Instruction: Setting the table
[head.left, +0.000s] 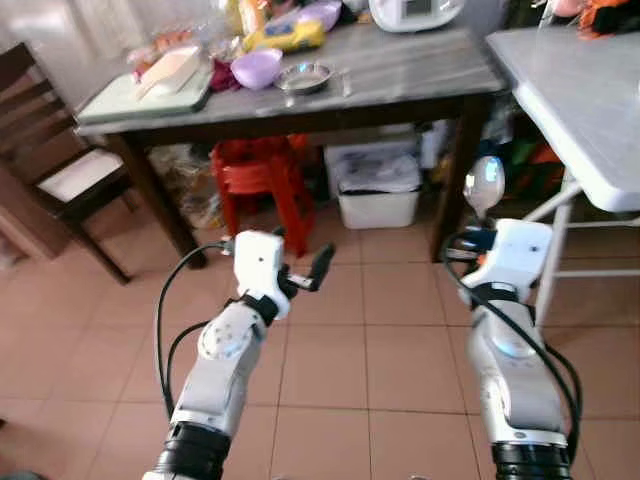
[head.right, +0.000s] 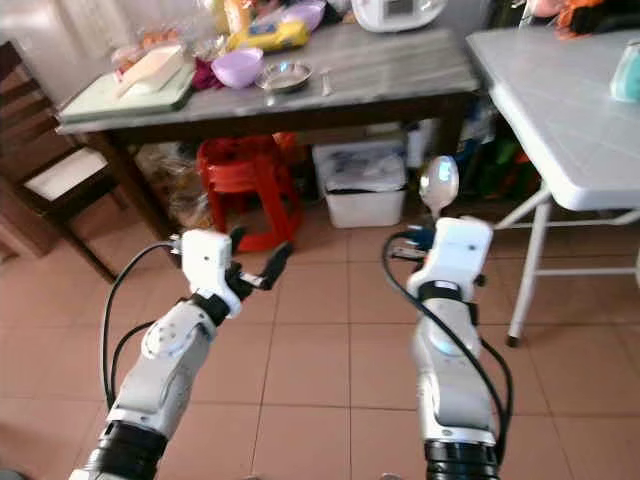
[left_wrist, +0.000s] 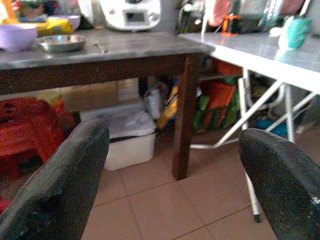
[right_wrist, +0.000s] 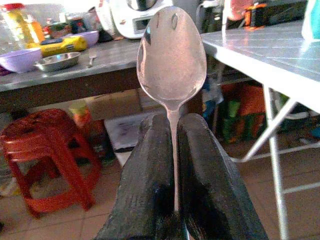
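Spoon (right_wrist: 171, 65): sitting pinched in the right gripper (right_wrist: 174, 150), held up in mid-air over the tiled floor (head.left: 330, 360), between the dark table and the white one, touching neither.
Right gripper: fingers (right_wrist: 145, 175) closing tight on the handle w/ only the neck and bowl sticking out past the tips.
Left gripper (left_wrist: 175, 165): hanging wide apart, carrying nothing, aimed toward the dark wooden table (head.left: 400, 85).
Risk 1: spoon is being held by a thin, smooth handle btwn two pads; a jolt while walking could be letting it twist or slide down thru the grip, prob. dropping to the tiles.
Risk 2: bowl is standing proud ahead of the wrist, so a reach toward the white folding table (head.left: 590, 110) could be knocking it on the table edge and levering it loose.
Risk 3: dark table is already crowded w/ a purple bowl (head.left: 257, 68), a steel dish (head.left: 305, 77) and a tray (head.left: 140, 95); setting down blind could be clattering into them.
Pointing: bowl end forward and away from the wrist, handle end buried in the grip.
Long axis: running roughly level, in line w/ the fingers.
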